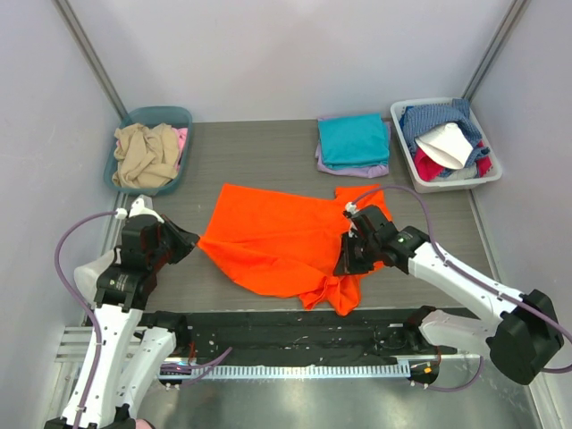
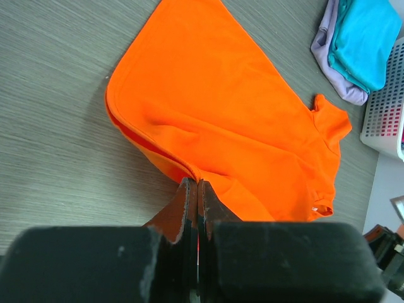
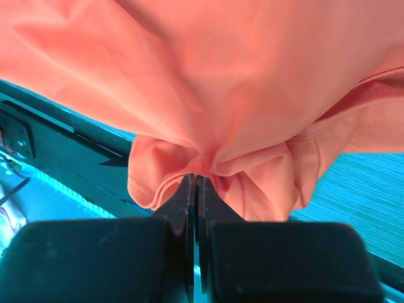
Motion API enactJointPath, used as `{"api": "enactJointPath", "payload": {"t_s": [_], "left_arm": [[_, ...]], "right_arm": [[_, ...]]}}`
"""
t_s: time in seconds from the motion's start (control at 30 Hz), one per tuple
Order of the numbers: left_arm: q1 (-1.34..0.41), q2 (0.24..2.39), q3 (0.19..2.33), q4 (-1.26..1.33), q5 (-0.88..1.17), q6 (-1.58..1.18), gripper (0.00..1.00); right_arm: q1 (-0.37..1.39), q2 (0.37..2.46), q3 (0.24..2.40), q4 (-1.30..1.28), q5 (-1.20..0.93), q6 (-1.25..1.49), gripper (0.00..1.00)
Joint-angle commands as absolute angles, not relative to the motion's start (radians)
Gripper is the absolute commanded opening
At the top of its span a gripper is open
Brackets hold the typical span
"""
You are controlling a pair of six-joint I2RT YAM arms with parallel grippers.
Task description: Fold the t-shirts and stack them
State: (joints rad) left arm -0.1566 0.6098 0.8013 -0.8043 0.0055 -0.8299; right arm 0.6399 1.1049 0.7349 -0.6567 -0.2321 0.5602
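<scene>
Cloth of the orange t-shirt [image 1: 281, 241] lies spread on the table [image 1: 259, 147], long axis left to right, between the left gripper [image 1: 186, 241] pinching its left corner and the right gripper [image 1: 347, 261] pinching its bunched right side, nearer the far folded stack [image 1: 353, 143].

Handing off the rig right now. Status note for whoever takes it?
Left gripper: shut on the left edge of the orange t-shirt.
Right gripper: shut on a bunched wad of the same shirt, on its right side.
Teal t-shirt: folded, lying on the folded lavender t-shirt at the far side of the table, next to the white bin.
Done: two shirts folded and stacked.
Left: the orange one is spread out but rumpled and not yet folded. Fold it and add it to the stack.
</scene>
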Motion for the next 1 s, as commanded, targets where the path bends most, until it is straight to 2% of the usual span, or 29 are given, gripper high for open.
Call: {"api": "enactJointPath", "payload": {"t_s": [0.0, 0.17, 0.3, 0.47, 0.63, 0.97], "left_arm": [[-0.153, 0.603, 0.807, -0.778, 0.021, -0.828, 0.00], [-0.153, 0.656, 0.854, -0.744, 0.024, -0.813, 0.00], [-0.153, 0.777, 1.007, -0.732, 0.025, -0.773, 0.00], [-0.153, 0.860, 1.192, -0.742, 0.038, -0.723, 0.00], [-0.153, 0.813, 1.287, -0.785, 0.118, -0.709, 0.00], [-0.163, 0.499, 1.212, -0.874, 0.334, -0.796, 0.00]], "right_arm": [[0.646, 1.048, 0.828, -0.672, -0.196, 0.563, 0.01], [0.646, 1.042, 0.945, -0.676, -0.086, 0.523, 0.01], [0.644, 1.080, 1.167, -0.715, 0.038, 0.457, 0.01], [0.644, 1.114, 1.394, -0.764, 0.094, 0.385, 0.01], [0.646, 1.083, 1.486, -0.831, -0.024, 0.390, 0.01], [0.649, 0.839, 1.423, -0.893, -0.365, 0.465, 0.01]]}}
